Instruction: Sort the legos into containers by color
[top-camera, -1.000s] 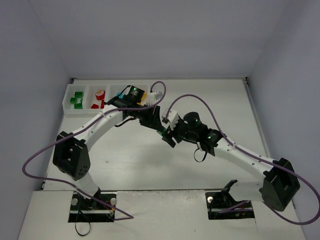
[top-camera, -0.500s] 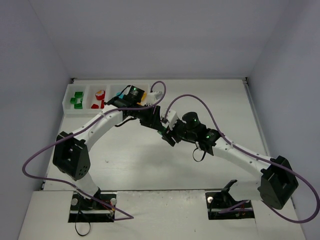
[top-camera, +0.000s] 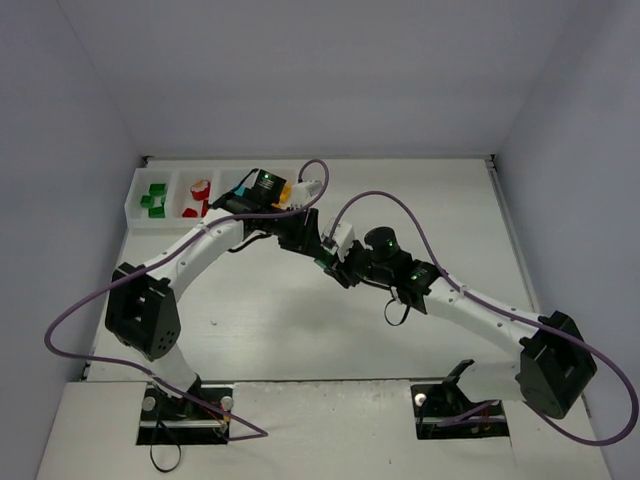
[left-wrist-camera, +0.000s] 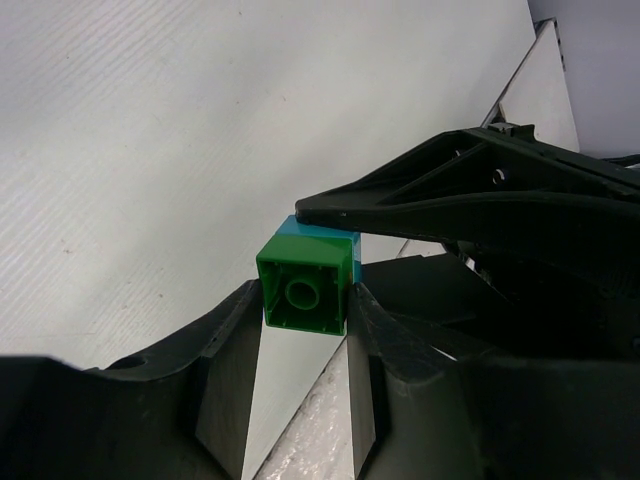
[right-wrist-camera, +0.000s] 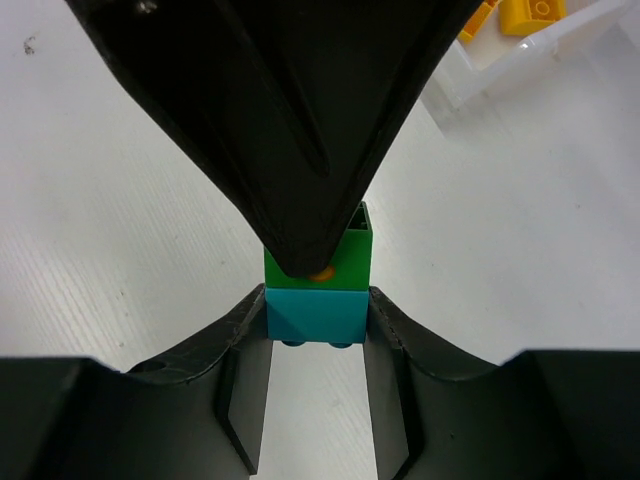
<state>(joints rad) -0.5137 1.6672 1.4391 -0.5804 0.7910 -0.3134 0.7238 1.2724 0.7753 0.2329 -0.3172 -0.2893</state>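
A green brick (left-wrist-camera: 303, 291) and a cyan-blue brick (right-wrist-camera: 317, 312) are stuck together as one small stack, held above the table between both arms (top-camera: 326, 262). My left gripper (left-wrist-camera: 305, 305) is shut on the green brick. My right gripper (right-wrist-camera: 317, 318) is shut on the cyan-blue brick, its fingers facing the left gripper's. The white tray (top-camera: 134, 207) lies at the far left, holding green bricks (top-camera: 153, 198), red bricks (top-camera: 197, 197), a cyan-blue one partly hidden by the left wrist, and yellow-orange bricks (right-wrist-camera: 530, 10).
The tray's near wall (right-wrist-camera: 560, 40) shows at the top right of the right wrist view. Purple cables (top-camera: 380, 200) loop over both arms. White side walls close in the table on the left, right and back.
The left gripper has kept its hold on the stack, and the right gripper has closed on it. The joined wrists have shifted slightly to the left and away, and the left wrist has turned a little, uncovering a yellow brick in the tray.
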